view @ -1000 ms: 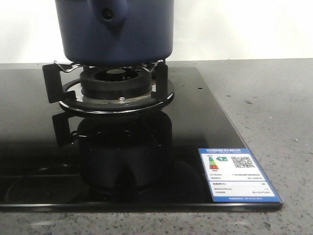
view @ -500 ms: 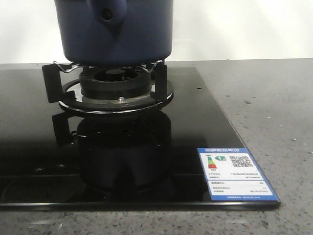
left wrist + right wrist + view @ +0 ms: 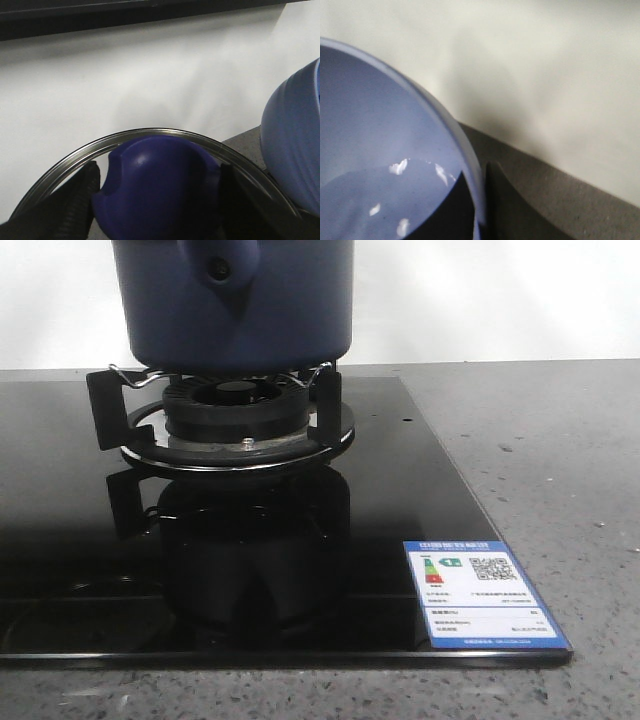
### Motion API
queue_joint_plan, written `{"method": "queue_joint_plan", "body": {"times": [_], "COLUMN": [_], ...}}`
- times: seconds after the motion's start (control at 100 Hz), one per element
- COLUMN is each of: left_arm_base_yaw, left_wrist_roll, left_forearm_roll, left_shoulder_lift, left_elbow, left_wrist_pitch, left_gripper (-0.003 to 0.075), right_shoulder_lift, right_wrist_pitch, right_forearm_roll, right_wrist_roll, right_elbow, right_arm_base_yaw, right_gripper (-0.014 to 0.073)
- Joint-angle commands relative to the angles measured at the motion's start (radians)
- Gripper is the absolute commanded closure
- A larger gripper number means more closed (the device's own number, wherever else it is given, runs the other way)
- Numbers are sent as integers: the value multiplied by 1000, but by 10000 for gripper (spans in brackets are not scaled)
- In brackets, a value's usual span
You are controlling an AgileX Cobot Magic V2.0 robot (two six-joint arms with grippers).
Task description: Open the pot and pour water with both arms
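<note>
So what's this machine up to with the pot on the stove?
A dark blue pot sits on the burner stand of a black glass stove. The left pincer is clamped on the blue knob of the glass lid. The right arm's camera looks into a light-blue bowl holding water.

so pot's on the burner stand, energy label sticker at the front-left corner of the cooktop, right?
Not quite: the label sticker is at the front-right corner of the cooktop, as the front view shows. The pot is on the burner stand.

Dark navy pot [image 3: 235, 305], upright on burner grate, handle stub facing camera
</note>
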Motion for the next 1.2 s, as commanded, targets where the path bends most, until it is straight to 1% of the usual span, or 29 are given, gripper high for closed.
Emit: {"method": "queue_joint_plan", "body": {"times": [0.0, 0.27, 0.36, 0.5, 0.57, 0.83, 0.89, 1.09, 1.19], "left_arm_base_yaw": [3, 3, 3, 3, 3, 3, 3, 3, 3], "left_wrist_roll": [-13, -13, -13, -13, -13, -13, -13, -13, -13], "left_forearm_roll": [-87, -90, -92, -92, -92, -92, -92, -92, -92], "left_shoulder_lift": [-33, -33, -33, -33, -33, -33, -33, -33, -33], "left_elbow": [-40, -40, -40, -40, -40, -40, -40, -40, -40], "left_wrist_pitch": [-36, -35, -35, -35, -35, -35, -35, -35, -35], "left_gripper": [374, 374, 374, 374, 374, 374, 374, 374, 374], "right_shoulder_lift": [-90, -146, -148, -148, -148, -148, -148, -148, -148], "right_wrist_pitch": [-215, -586, -712, -858, -888, -897, -918, -1153, -1280], "right_forearm_roll": [8, -45, -47, -57, -66, -69, -69, -69, -97], "right_wrist_roll": [-31, -34, -34, -34, -34, -34, -34, -34, -34], "right_elbow": [38, 272, 325, 381, 388, 388, 393, 491, 546], "right_arm_base_yaw": [7, 6, 6, 9, 9, 9, 9, 14, 25], "right_gripper": [651, 657, 657, 657, 657, 657, 657, 657, 657]}}
